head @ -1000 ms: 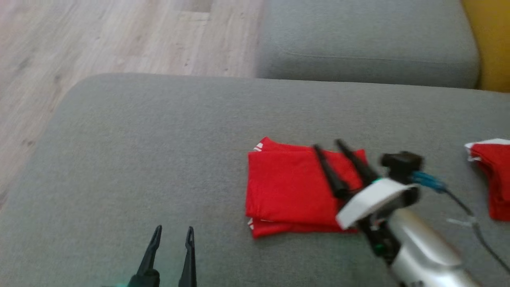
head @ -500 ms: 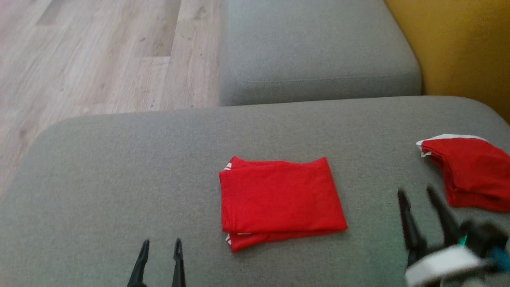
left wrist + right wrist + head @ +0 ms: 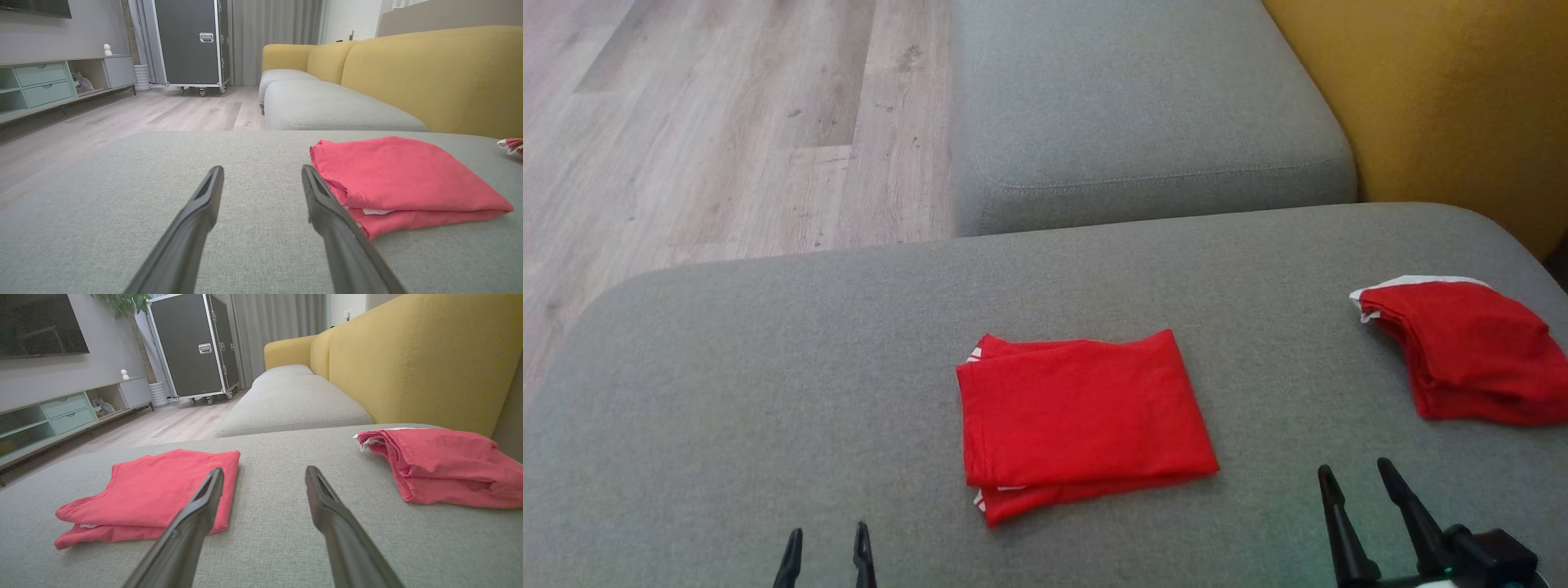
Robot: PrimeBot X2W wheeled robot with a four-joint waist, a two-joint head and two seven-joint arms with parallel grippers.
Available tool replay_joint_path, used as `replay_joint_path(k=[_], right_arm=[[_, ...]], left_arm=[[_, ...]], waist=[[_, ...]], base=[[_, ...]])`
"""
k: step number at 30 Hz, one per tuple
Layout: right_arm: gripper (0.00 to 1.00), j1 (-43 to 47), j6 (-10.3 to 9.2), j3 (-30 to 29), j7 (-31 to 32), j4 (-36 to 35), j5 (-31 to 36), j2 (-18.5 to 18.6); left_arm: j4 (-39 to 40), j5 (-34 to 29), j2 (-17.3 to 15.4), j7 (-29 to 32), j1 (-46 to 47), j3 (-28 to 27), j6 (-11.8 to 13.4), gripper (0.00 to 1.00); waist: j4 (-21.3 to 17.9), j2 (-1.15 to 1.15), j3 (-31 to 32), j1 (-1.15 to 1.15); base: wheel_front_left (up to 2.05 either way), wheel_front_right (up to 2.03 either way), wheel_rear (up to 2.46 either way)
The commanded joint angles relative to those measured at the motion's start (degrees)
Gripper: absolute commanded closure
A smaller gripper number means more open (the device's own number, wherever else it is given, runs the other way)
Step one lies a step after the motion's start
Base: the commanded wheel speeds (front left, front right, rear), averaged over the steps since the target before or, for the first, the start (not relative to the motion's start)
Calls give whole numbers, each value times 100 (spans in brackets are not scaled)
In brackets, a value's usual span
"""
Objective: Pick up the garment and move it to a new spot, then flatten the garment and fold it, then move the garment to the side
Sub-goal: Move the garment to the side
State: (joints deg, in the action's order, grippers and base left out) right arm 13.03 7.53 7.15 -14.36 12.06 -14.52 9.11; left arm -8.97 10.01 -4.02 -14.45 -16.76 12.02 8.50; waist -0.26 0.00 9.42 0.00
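Lying folded into a neat rectangle, red garment [image 3: 1086, 416] sits mid grey seat cushion [image 3: 768, 367]. Fold looks done; judged left: 1 move to the side. Left gripper [image 3: 827, 529] sits robot-side and left of the garment, right gripper [image 3: 1355, 465] robot-side and right of it. Both are spread apart, holding nothing, clear of the cloth. 2nd red garment [image 3: 1462, 351], crumpled, well right of the folded one, could crowd a drop there. Yellow backrest [image 3: 1421, 98] beyond it. Grasp path looks free.

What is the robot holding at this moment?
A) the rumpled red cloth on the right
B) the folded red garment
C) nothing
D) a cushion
C: both pairs of jaws stand open and empty, apart from the folded red garment and the rumpled red cloth.
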Motion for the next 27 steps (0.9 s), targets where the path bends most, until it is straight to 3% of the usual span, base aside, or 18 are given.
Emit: replay_joint_path(k=[1, 27], right_arm=[[0, -268, -4, 97, -63, -162, 68, 73], [0, -472, -4, 248, -63, 100, 38, 23]], left_arm=[[153, -22, 81, -55, 218, -235, -22, 0], [88, -65, 113, -55, 461, -141, -113, 0]], waist=[[6, 0, 2, 0], [112, 0, -176, 0]], base=[[0, 0, 0], [0, 0, 0]])
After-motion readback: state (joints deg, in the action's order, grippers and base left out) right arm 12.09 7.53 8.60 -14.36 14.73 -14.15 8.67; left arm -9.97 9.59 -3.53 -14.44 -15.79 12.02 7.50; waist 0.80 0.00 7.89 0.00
